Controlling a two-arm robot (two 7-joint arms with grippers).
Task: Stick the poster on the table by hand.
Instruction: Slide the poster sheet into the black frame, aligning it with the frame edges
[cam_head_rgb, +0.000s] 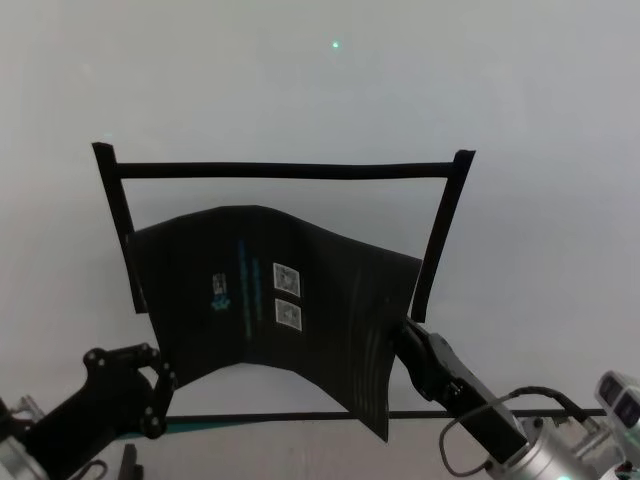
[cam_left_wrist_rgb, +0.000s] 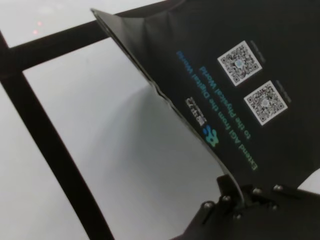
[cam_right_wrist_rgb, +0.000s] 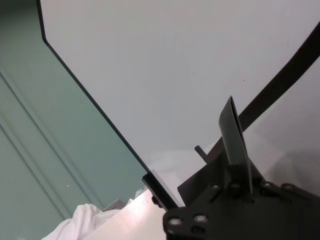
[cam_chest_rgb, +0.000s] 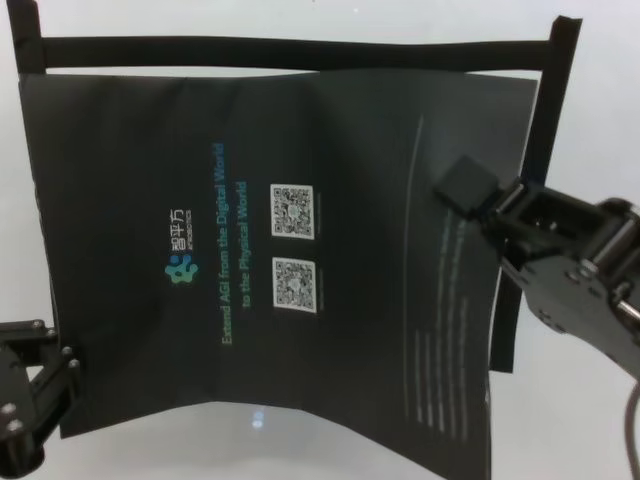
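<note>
The poster (cam_head_rgb: 300, 300) is a black sheet with teal text and two white QR codes. It hangs bowed over the white table (cam_head_rgb: 320, 80), inside the black tape frame (cam_head_rgb: 285, 171). My left gripper (cam_head_rgb: 160, 385) is shut on its near left corner, and the sheet's edge (cam_left_wrist_rgb: 165, 100) runs up from the fingers (cam_left_wrist_rgb: 230, 187). My right gripper (cam_head_rgb: 405, 335) is shut on the poster's right edge, which stands thin between its fingers (cam_right_wrist_rgb: 235, 150). In the chest view the poster (cam_chest_rgb: 280, 250) fills the frame, with the left gripper (cam_chest_rgb: 55, 385) low and the right gripper (cam_chest_rgb: 465, 188) at its right side.
Tape strips run along the far side (cam_chest_rgb: 290, 53) and both sides (cam_head_rgb: 437, 235). The table's edge (cam_right_wrist_rgb: 90, 105) borders a teal floor (cam_right_wrist_rgb: 45, 160), where a white cloth (cam_right_wrist_rgb: 85, 225) lies. A green light dot (cam_head_rgb: 336, 44) shows far back.
</note>
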